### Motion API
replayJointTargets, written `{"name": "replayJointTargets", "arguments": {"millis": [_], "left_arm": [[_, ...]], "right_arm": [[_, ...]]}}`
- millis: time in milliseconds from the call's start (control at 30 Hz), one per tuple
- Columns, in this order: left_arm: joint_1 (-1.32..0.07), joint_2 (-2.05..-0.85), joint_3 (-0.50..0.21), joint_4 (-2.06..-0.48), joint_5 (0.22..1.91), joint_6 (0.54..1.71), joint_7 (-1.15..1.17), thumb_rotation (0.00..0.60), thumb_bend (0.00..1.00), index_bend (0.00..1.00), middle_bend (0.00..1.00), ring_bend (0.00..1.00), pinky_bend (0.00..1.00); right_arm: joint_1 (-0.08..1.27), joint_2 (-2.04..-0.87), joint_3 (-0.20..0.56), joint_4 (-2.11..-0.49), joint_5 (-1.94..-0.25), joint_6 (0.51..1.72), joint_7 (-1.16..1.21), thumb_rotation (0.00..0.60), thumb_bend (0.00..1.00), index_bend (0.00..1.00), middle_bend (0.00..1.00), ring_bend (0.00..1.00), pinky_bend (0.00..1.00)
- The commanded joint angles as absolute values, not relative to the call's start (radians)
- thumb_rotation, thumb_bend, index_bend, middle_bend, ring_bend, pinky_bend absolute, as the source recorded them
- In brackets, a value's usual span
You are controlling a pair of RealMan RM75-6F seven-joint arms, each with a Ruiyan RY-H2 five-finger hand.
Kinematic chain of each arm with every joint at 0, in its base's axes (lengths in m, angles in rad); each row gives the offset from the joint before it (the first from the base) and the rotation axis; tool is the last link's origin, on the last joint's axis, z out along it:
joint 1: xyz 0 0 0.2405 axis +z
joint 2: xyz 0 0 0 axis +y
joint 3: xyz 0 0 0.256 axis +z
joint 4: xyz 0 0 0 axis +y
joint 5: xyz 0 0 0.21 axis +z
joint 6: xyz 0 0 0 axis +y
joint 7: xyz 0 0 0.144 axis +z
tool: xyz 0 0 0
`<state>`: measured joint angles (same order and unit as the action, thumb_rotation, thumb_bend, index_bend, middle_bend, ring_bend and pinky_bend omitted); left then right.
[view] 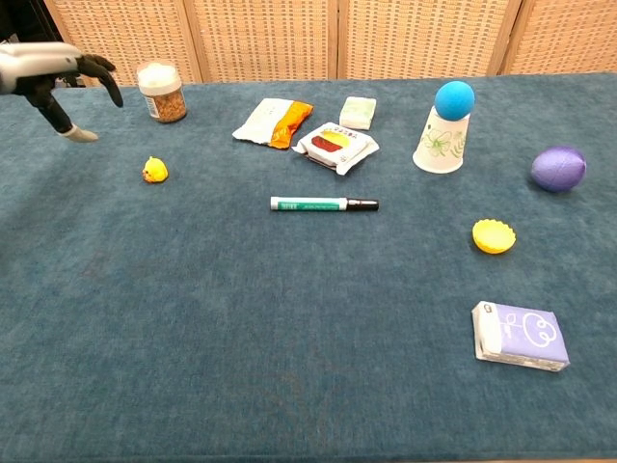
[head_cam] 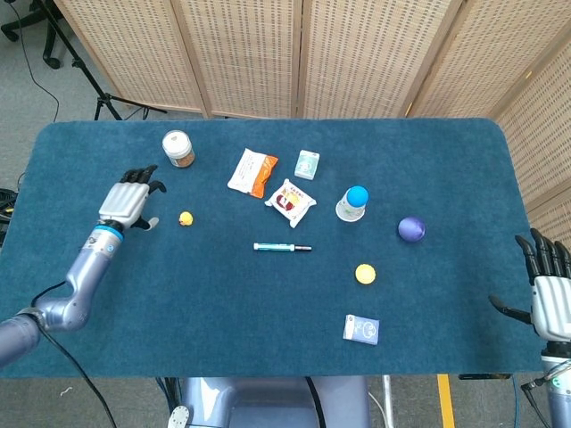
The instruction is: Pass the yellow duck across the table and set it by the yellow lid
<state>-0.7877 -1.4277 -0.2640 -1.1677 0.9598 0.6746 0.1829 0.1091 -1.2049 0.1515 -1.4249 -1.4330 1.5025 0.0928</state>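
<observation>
The small yellow duck figure point(head_cam: 186, 218) sits on the left part of the blue carpet-covered table point(head_cam: 178, 303), below the clear jar with a white lid and brown contents point(head_cam: 178, 148) and well apart from the round yellow lid point(head_cam: 365, 274), which lies on the right half of the table. My left hand point(head_cam: 129, 200) is above the table near the duck, to its left, fingers spread and empty, not touching it. My right hand point(head_cam: 551, 290) is over the right table edge, fingers extended and apart, holding nothing. The head view shows both hands and my left forearm; the chest view shows only my left hand point(view: 53, 77), at its upper left corner, and omits my right hand. The chest view shows the lid's scalloped rim point(view: 494, 235) and the upturned white paper cup point(view: 442, 141) under the blue ball point(view: 454, 99) more plainly. Count on the table: one duck, one yellow lid, one jar, one green-and-white marker pen with a black cap point(head_cam: 282, 247) near the centre, one white-and-orange snack packet point(head_cam: 252, 171), one red-and-white snack packet point(head_cam: 291, 202), one small pale green packet point(head_cam: 307, 164), one cup with one ball on it, one purple egg-shaped object point(head_cam: 411, 229), one lilac-and-white box point(head_cam: 361, 329). Wicker folding screens point(head_cam: 339, 53) stand behind the table; a grey floor with black stand legs point(head_cam: 116, 105) shows at upper left.
</observation>
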Motion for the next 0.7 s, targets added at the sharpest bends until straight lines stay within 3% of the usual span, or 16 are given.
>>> {"name": "replayJointTargets", "arguments": {"millis": [33, 700], "left_arm": [[-0.821, -1.487, -0.245, -1.092, 0.923, 0.637, 0.202, 0.6, 0.34, 0.37, 0.0, 0.0, 0.0], [-0.893, -1.639, -0.232, -0.894, 0.93, 0.566, 0.143, 0.6, 0.35, 0.4, 0.0, 0.0, 0.0]], "right_arm": [[0.11, -1.206, 0.154, -1.418, -1.422, 1.494, 0.094, 0.6, 0.0, 0.07, 0.0, 0.0, 0.0], [0.11, -1.203, 0.162, -1.405, -1.395, 1.475, 0.106, 0.6, 0.0, 0.07, 0.0, 0.0, 0.0]]}}
